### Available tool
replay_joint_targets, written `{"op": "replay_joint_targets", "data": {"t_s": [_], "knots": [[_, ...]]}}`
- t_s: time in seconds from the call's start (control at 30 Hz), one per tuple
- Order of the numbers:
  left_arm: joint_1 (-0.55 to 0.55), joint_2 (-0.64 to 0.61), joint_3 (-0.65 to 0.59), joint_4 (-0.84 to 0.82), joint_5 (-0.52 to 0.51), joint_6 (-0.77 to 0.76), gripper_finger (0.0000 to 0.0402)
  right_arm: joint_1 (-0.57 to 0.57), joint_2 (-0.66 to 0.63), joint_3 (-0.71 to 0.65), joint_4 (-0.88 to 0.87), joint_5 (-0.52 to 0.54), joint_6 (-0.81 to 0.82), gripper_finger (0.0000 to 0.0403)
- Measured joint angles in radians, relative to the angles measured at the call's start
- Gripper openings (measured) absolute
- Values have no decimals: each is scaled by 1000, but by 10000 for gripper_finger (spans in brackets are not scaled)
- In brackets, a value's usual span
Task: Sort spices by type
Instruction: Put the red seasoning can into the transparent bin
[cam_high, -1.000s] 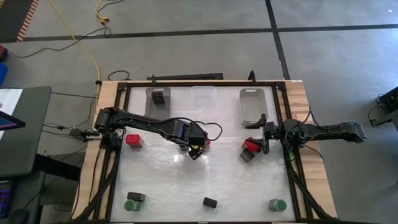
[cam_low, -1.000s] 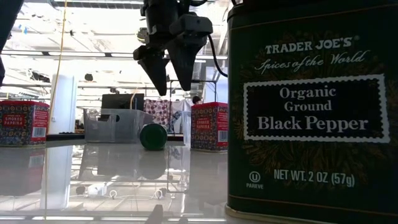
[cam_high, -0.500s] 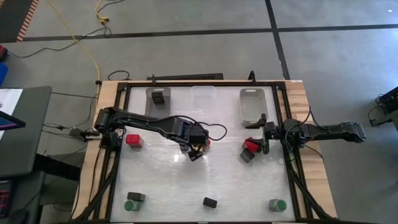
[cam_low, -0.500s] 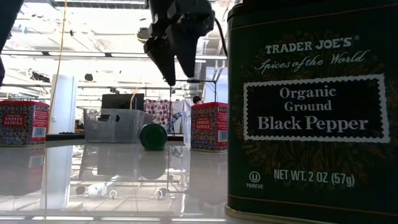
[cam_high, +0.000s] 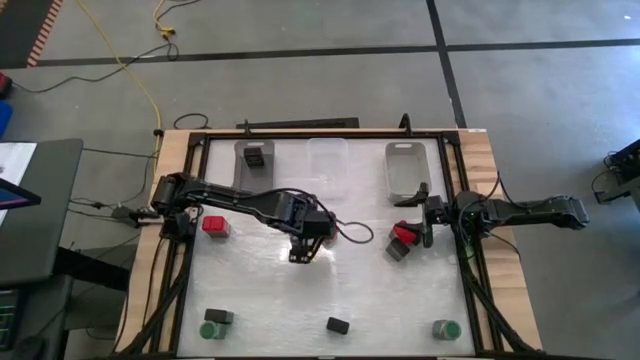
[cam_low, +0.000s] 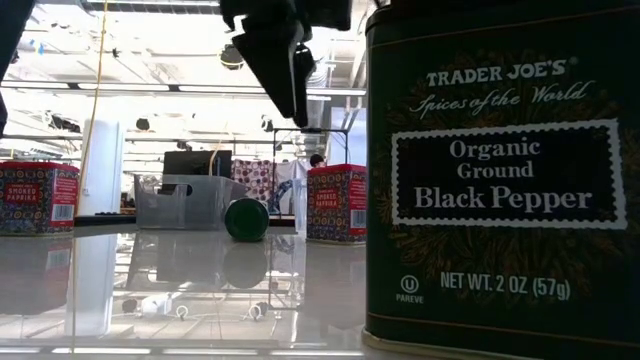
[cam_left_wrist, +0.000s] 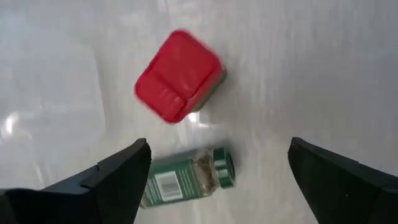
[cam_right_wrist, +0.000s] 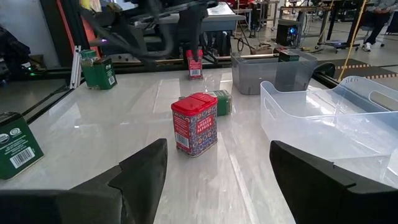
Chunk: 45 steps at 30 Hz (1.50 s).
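As seen from overhead, left gripper (cam_high: 300, 250) over mid-table, masking the spices beneath. From its wrist, jaws spread wide and empty above a red tin (cam_left_wrist: 178, 76) and a green-lidded jar (cam_left_wrist: 186, 180) on its side, just apart. Near the right edge, right gripper (cam_high: 415, 232) with jaws parted, gripping nothing, facing a second red tin (cam_right_wrist: 194, 123), with a dark box beside it. At table level, black pepper tin (cam_low: 505, 170) cropped by the frame, blocking the right side. One black box (cam_high: 256, 157) inside the left bin (cam_high: 243, 150), label unreadable.
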Motion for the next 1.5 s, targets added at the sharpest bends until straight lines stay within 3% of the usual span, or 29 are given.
{"op": "replay_joint_targets", "data": {"t_s": [0.53,1.17,1.5], "knots": [[-1,3,-1,119,20,597,361,0,0,0,0,0,0,312],[65,14,-15,215,183,642,355,0,0,0,0,0,0,312],[76,124,-16,229,149,770,355,0,0,0,0,0,0,312]]}}
